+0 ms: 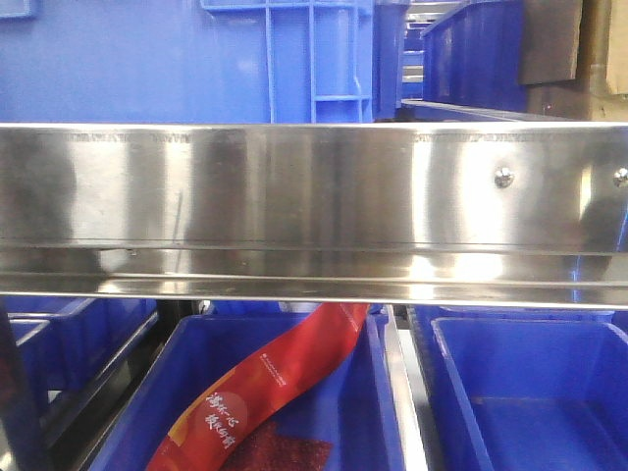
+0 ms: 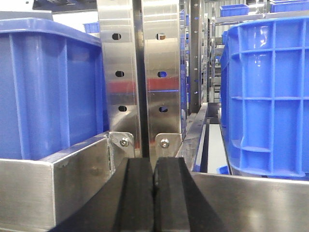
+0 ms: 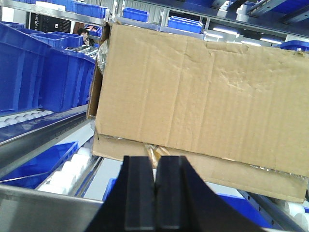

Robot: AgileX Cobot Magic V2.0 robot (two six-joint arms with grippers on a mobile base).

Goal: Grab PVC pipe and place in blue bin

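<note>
No PVC pipe shows in any view. Blue bins surround me: one (image 1: 285,392) below the steel shelf rail in the front view holds a red packet (image 1: 265,388), and another (image 1: 535,388) sits to its right. In the left wrist view my left gripper (image 2: 154,166) is shut with nothing between its black pads, pointing at steel uprights (image 2: 142,72) between two blue bins (image 2: 48,92) (image 2: 268,92). My right gripper (image 3: 156,164) is also shut and empty, aimed at a cardboard box (image 3: 203,96).
A wide steel shelf rail (image 1: 314,211) crosses the front view, with more blue bins (image 1: 186,59) above it. White rollers (image 3: 67,171) run along the shelf at lower left of the right wrist view. A steel edge (image 2: 53,188) lies close under the left gripper.
</note>
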